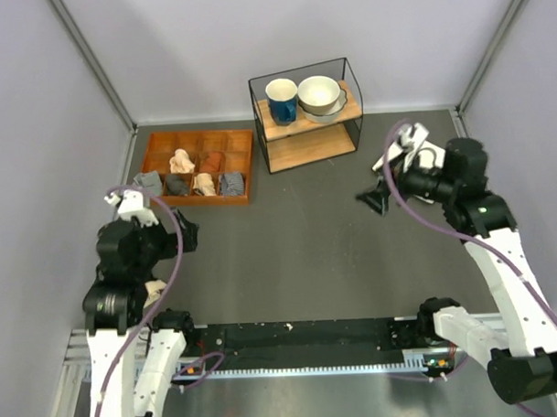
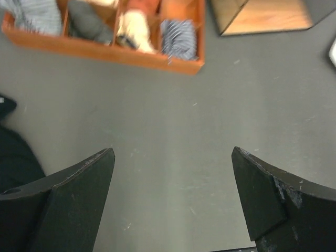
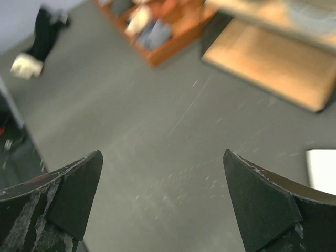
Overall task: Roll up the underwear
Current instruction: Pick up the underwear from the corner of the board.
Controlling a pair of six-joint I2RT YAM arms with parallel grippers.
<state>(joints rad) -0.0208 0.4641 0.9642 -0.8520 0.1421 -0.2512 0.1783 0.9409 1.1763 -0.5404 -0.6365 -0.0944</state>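
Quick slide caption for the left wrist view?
Open left end effector above the grey table, wooden tray of rolled garments at the frame's top.

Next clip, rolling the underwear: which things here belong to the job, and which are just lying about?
Job: underwear, black, at the left wrist view's edge; left claw; right claw; both open.
Lying about: wooden tray; rolled garments in it; wire shelf; blue mug; bowls.

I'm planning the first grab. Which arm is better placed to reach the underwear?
Left. The underwear peeks out right beside the left arm, mostly hidden; the open left pincer hovers nearby, while the right pincer is across the table by the shelf.
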